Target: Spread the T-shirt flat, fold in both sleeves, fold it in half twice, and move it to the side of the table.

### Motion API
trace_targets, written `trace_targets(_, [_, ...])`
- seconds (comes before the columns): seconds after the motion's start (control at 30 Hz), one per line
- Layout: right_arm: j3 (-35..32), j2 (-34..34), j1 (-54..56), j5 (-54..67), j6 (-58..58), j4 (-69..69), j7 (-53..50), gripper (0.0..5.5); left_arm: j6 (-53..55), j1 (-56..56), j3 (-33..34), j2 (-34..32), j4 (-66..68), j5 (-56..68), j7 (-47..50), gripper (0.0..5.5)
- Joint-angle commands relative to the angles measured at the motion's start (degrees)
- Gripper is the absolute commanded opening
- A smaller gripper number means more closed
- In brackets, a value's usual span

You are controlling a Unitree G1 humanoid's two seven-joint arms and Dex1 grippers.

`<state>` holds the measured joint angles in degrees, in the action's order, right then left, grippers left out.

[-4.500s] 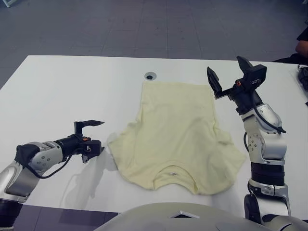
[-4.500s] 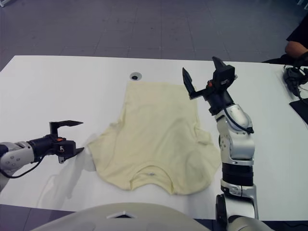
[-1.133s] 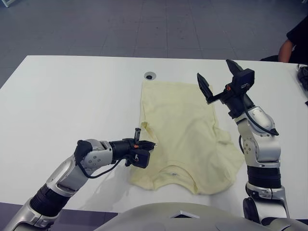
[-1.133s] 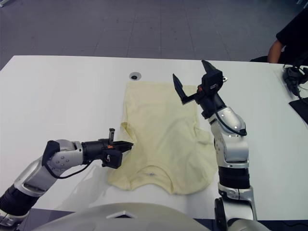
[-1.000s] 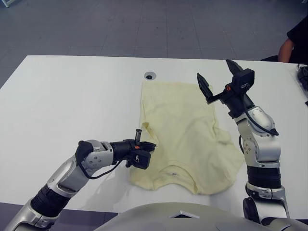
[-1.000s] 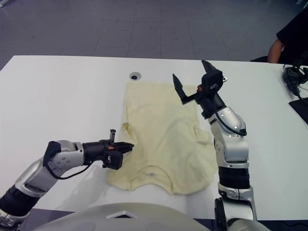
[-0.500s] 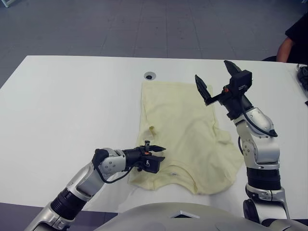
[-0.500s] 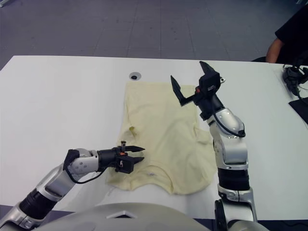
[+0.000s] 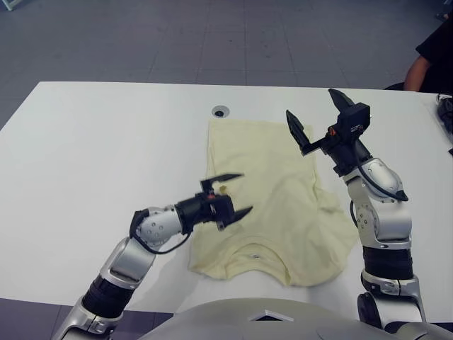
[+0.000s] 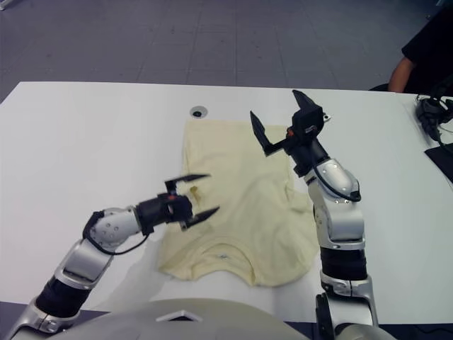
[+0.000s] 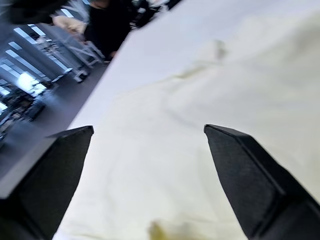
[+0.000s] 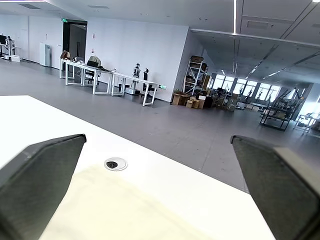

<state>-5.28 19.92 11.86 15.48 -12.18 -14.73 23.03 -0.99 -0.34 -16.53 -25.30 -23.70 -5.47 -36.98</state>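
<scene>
The white table (image 9: 106, 127) carries the pale yellow T-shirt (image 9: 276, 205) at its middle, collar nearest the robot, left sleeve folded in, right sleeve spread out. The right gripper (image 9: 311, 105) hangs above the shirt's far right corner, fingers spread wide, holding nothing. The left gripper (image 9: 244, 193) hovers over the folded left edge, likewise wide apart and empty. A cable hole (image 9: 221, 111) lies just beyond the hem.

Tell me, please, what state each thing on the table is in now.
T-shirt: flat on the table, left-side sleeve folded in, right-side sleeve spread out.
Left tool: open, empty, above the T-shirt's left edge.
Right tool: open, empty, raised above the T-shirt's far right corner.
</scene>
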Motion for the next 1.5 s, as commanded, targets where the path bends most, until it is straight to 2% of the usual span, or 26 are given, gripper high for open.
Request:
trace_targets(0.03, [-2.7,7.5,0.4,-0.9,-4.3,-3.2,2.9,5.4,8.2,-4.1,8.5,6.6,-1.1,6.8,8.1,4.83])
trace_targets(0.17, [-4.3,20.6,-6.8,-5.3,-4.2,-8.6,11.9,5.4,15.1,-5.9,13.7,11.5,-1.3,9.5,16.1,5.38])
trace_targets(0.3, [-11.6,34.5,-19.6,-7.3,4.9,-10.4,28.0,5.4,18.3,-4.6,15.2,14.9,-3.7,8.0,23.2,5.38])
trace_targets(0.4, [-16.7,40.2,-28.8,-7.4,10.5,-8.8,38.8,5.4,19.3,-3.6,14.1,16.0,-6.8,7.6,25.5,5.38])
trace_targets(0.5, [-17.8,43.9,-34.1,-12.6,15.7,-5.6,42.8,5.4,20.0,-2.8,13.4,16.6,-8.5,7.1,26.6,5.38])
trace_targets(0.6, [-16.7,45.3,-36.4,-17.6,19.0,-3.9,43.1,5.4,20.3,-2.8,12.9,16.5,-9.0,7.0,27.1,5.38])
trace_targets(1.0, [-1.1,47.4,-24.3,-26.9,26.0,6.1,41.5,5.4,19.9,0.2,12.9,15.5,-11.9,5.3,28.3,5.38])
trace_targets(1.5, [0.3,48.7,-25.8,-26.8,25.2,7.0,41.3,5.4,20.3,-0.4,12.4,14.9,-11.8,5.0,27.8,5.38])
